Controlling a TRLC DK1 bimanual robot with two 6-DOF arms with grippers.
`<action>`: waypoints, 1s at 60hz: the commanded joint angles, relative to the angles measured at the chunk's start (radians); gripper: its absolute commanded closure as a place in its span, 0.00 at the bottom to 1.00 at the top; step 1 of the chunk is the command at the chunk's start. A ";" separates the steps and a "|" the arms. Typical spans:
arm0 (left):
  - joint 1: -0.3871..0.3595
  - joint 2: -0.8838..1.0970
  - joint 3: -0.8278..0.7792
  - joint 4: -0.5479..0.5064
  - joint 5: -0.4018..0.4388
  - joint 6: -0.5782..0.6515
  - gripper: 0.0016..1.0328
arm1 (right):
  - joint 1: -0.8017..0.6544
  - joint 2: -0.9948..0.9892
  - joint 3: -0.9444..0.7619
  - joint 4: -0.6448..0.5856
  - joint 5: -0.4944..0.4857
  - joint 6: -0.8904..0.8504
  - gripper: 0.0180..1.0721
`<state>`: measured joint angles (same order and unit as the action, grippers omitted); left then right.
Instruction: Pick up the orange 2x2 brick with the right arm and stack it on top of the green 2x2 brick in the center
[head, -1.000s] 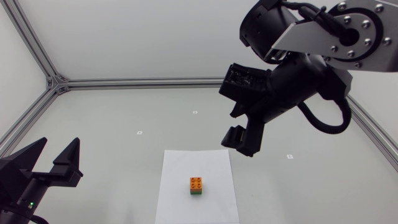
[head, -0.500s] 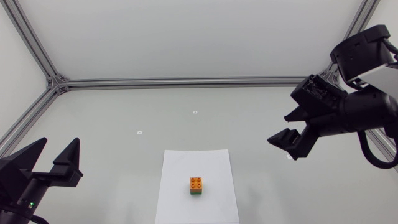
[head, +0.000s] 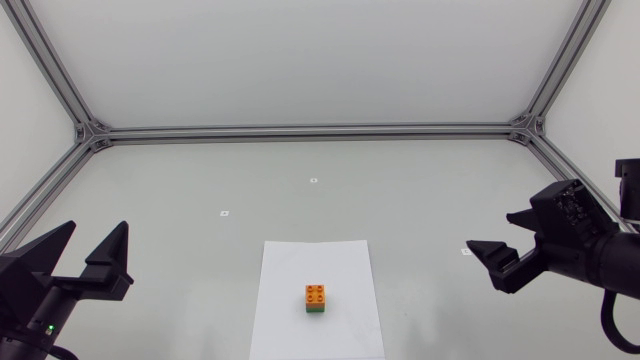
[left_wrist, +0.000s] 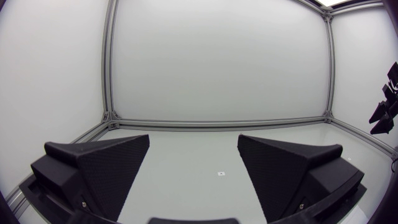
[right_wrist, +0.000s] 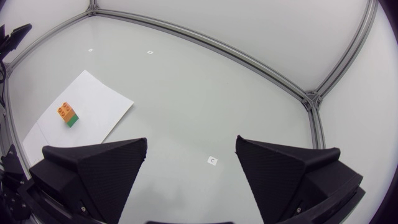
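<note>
Two bricks stood stacked on the white paper sheet (head: 340, 265) at the centre of the tabletop (head: 200, 180), the orange 2x2 brick (head: 316, 293) seated squarely on the green 2x2 brick (head: 316, 310). The stack lay well apart from the right pincer (head: 488, 229), inward toward the middle. That pincer stood wide open and empty, as did the left pincer (head: 97, 226).

Free passage round the stack
The orange brick (head: 316, 293) on the green brick (head: 316, 310) is the lone obstacle on the paper (head: 290, 270); left gripper (head: 97, 240) and right gripper (head: 490, 232) sit well off sideways, probably raised.
</note>
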<state>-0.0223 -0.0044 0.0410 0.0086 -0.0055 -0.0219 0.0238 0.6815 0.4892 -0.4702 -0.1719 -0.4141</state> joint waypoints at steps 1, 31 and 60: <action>0.002 -0.008 -0.041 -0.013 0.004 0.013 0.04 | -0.044 -0.050 -0.058 0.045 0.002 0.040 0.04; 0.002 -0.008 -0.041 -0.015 0.004 0.013 0.04 | -0.073 -0.371 -0.301 0.307 0.064 0.220 0.04; 0.002 -0.008 -0.041 -0.015 0.004 0.013 0.04 | -0.031 -0.633 -0.460 0.445 0.155 0.384 0.04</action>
<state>-0.0223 -0.0044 0.0410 0.0086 -0.0055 -0.0219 -0.0181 0.0849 0.0696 -0.0544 -0.0296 -0.0799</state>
